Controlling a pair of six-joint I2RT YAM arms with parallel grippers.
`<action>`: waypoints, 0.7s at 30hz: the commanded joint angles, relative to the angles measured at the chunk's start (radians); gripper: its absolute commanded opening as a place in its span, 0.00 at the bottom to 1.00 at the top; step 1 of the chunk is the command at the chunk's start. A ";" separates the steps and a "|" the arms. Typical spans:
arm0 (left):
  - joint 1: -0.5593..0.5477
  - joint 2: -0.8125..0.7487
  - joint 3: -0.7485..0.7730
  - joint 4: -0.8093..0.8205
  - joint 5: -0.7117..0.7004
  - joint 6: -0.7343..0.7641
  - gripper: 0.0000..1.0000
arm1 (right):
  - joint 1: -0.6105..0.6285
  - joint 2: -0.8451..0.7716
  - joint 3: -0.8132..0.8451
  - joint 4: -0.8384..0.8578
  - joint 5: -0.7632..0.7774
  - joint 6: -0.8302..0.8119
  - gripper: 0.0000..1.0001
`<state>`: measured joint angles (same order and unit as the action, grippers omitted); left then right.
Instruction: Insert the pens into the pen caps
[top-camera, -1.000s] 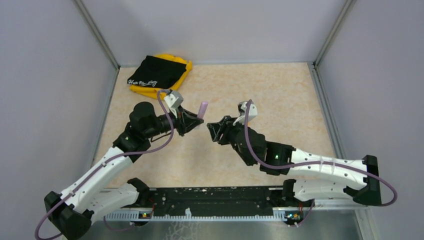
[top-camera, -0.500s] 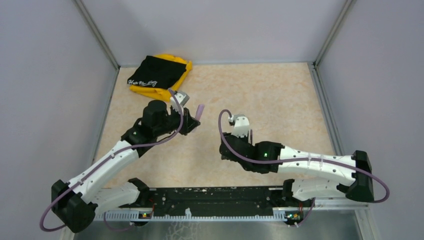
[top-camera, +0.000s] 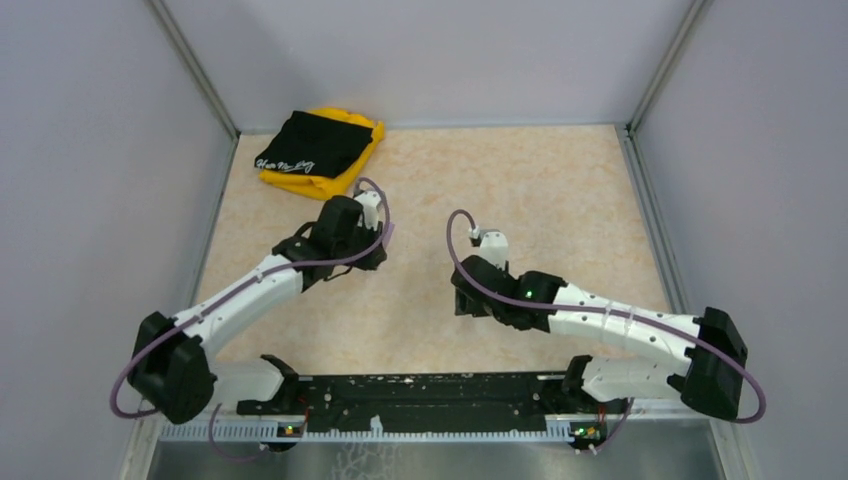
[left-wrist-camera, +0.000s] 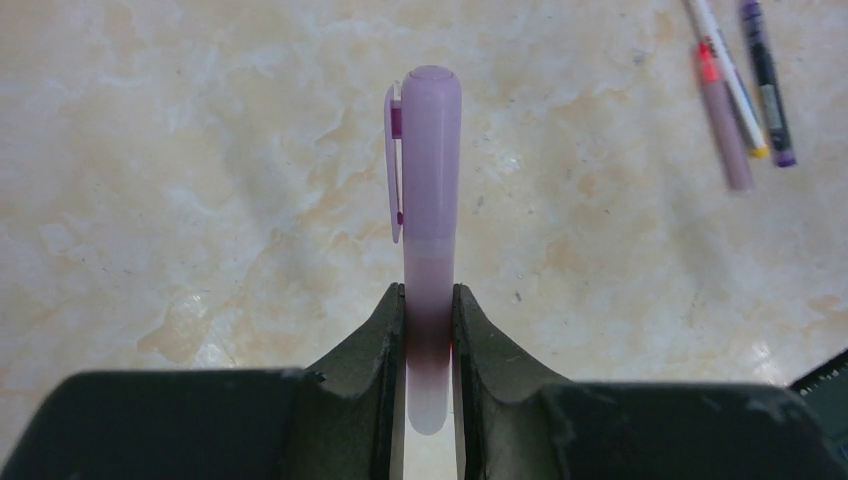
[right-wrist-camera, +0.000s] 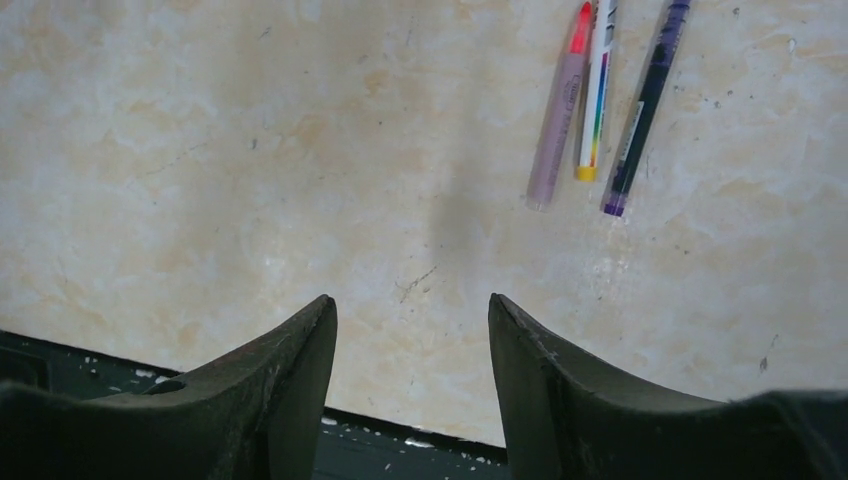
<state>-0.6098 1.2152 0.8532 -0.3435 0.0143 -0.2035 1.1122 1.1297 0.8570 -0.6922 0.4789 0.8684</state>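
My left gripper (left-wrist-camera: 429, 300) is shut on a lilac pen cap (left-wrist-camera: 430, 150) that has a clip on its left side. The cap sticks out past the fingertips above the marbled table. Three pens lie side by side on the table: one pinkish-red (right-wrist-camera: 558, 115), one white with an yellow tip (right-wrist-camera: 597, 90), one black (right-wrist-camera: 645, 100). They also show at the top right of the left wrist view (left-wrist-camera: 735, 90). My right gripper (right-wrist-camera: 412, 310) is open and empty, and the pens lie ahead of it to the right. In the top view the pens are hidden; the left gripper (top-camera: 378, 243) and right gripper (top-camera: 463, 290) are apart.
A black and yellow cloth (top-camera: 318, 148) lies at the back left corner. The black base rail (top-camera: 430, 395) runs along the near edge, and it also shows just under the right fingers (right-wrist-camera: 100, 355). Grey walls close in the table on three sides.
My left arm has come lower and tipped down, still holding the lilac cap. My right gripper has drawn back from the left one towards the near edge and now points down.
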 joint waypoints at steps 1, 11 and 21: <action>0.024 0.122 0.105 -0.025 -0.081 0.034 0.00 | -0.120 -0.050 -0.034 0.096 -0.117 -0.115 0.57; 0.104 0.441 0.303 -0.047 -0.092 0.123 0.00 | -0.179 -0.219 -0.067 0.224 -0.153 -0.401 0.59; 0.224 0.639 0.473 -0.119 0.120 0.194 0.00 | -0.191 -0.212 -0.067 0.266 -0.193 -0.475 0.59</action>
<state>-0.4061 1.8256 1.2606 -0.4210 0.0360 -0.0620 0.9325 0.9188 0.7731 -0.5007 0.3153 0.4389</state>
